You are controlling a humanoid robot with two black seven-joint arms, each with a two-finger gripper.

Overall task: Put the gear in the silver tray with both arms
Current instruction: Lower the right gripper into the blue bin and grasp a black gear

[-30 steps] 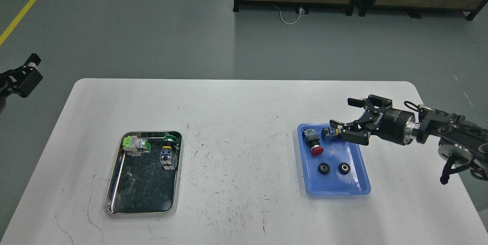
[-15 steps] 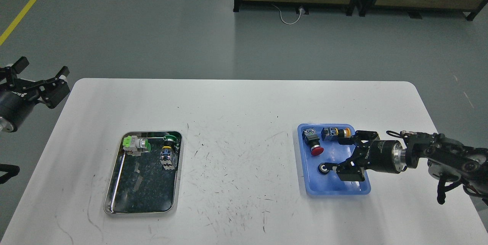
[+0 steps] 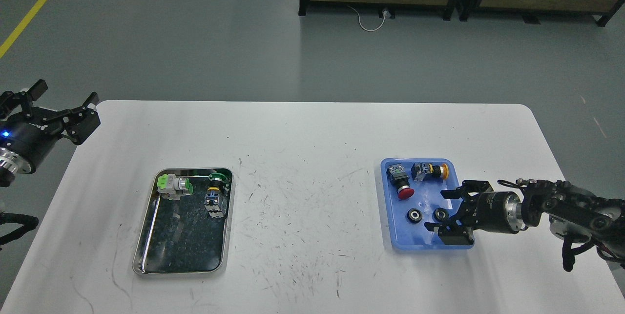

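Note:
Two small black gears lie in the blue plastic tray [image 3: 429, 246] at the right: one [image 3: 415, 215] to the left and one [image 3: 441, 214] right beside my right gripper [image 3: 439, 209]. That gripper is open, low over the tray's right half, its fingers either side of the nearer gear without holding it. The silver tray [image 3: 146, 261] lies at the left of the white table and holds a green-and-white switch [image 3: 173, 185] and a green-capped button [image 3: 216, 189]. My left gripper [image 3: 61, 104] is open and empty above the table's far left corner.
The blue tray also holds a red push button [image 3: 401, 182] and a yellow-tipped switch [image 3: 428, 171] at its far end. The white table [image 3: 307, 157] is scuffed in the middle. Dark cabinets stand on the floor behind.
My right gripper came down from the yellow-tipped switch to the gears, then drew back right, uncovering the nearer gear. My left gripper swung in from the left edge.

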